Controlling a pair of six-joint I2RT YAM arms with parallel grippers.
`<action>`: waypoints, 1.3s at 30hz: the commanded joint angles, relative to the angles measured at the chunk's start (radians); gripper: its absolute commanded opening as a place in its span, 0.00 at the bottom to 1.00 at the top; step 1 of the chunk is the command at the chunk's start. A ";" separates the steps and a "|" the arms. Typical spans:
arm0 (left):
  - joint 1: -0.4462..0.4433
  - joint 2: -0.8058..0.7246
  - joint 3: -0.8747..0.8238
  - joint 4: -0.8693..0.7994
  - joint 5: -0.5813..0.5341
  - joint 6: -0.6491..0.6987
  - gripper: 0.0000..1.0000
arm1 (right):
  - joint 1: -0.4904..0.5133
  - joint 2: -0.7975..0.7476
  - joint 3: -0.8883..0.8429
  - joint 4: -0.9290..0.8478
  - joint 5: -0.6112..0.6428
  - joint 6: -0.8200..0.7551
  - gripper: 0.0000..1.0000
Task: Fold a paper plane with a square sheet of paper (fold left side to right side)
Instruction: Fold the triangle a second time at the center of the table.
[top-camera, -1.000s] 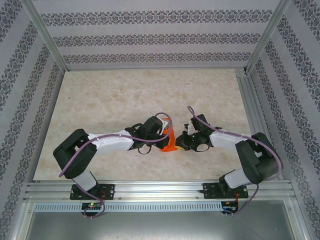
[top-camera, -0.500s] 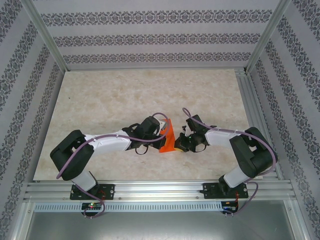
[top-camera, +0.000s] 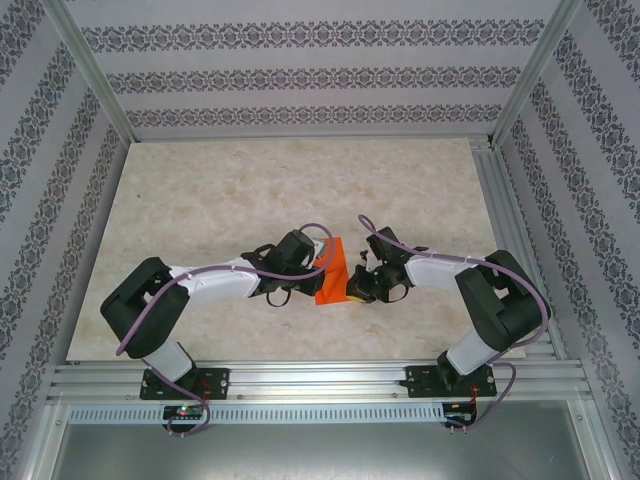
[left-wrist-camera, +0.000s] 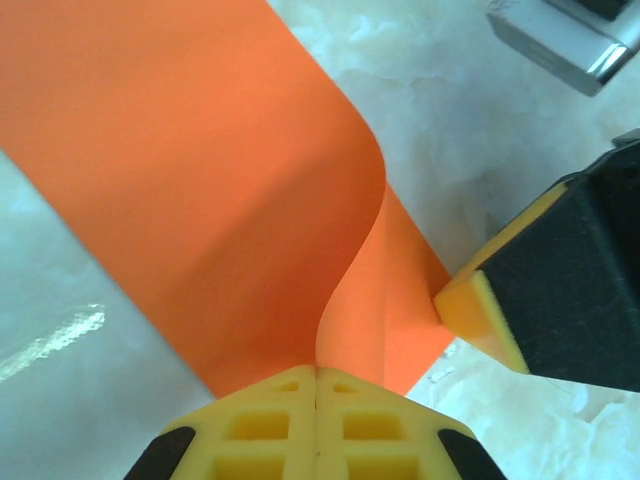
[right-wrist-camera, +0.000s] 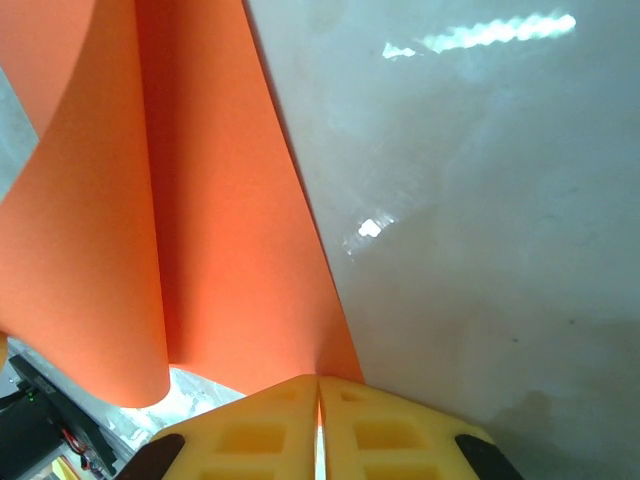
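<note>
The square sheet of paper (top-camera: 331, 274) is bright orange and hangs bent between both grippers just above the table's near middle. My left gripper (top-camera: 320, 266) comes from the left. In the left wrist view its yellow jaws are shut on the sheet (left-wrist-camera: 200, 170), which curls upward from the left gripper (left-wrist-camera: 317, 372). My right gripper (top-camera: 352, 287) comes from the right, almost shut at the sheet's opposite edge (right-wrist-camera: 230, 230); the right gripper (right-wrist-camera: 318, 382) shows a hairline gap. One of the right gripper's fingertips (left-wrist-camera: 490, 312) touches the paper's corner. The paper plane is out of view.
The marbled beige table (top-camera: 250, 190) stretches far behind the arms. Patterned walls stand on three sides, with aluminium frame posts (top-camera: 90, 75) at the corners. A slotted rail (top-camera: 320, 378) carrying both arm bases runs along the near edge.
The left gripper has shifted a little to the left with the sheet between the grippers. From above the paper now shows a broader face. The right arm's elbow has drawn in.
</note>
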 joint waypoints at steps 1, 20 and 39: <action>0.024 0.026 0.006 -0.024 -0.014 0.042 0.01 | 0.019 0.036 0.008 -0.040 0.058 -0.022 0.10; 0.084 0.099 0.079 -0.058 0.000 0.117 0.01 | 0.024 0.055 0.016 -0.053 0.058 -0.035 0.11; 0.091 0.132 0.085 -0.073 -0.016 0.129 0.01 | 0.026 0.064 0.019 -0.057 0.059 -0.038 0.11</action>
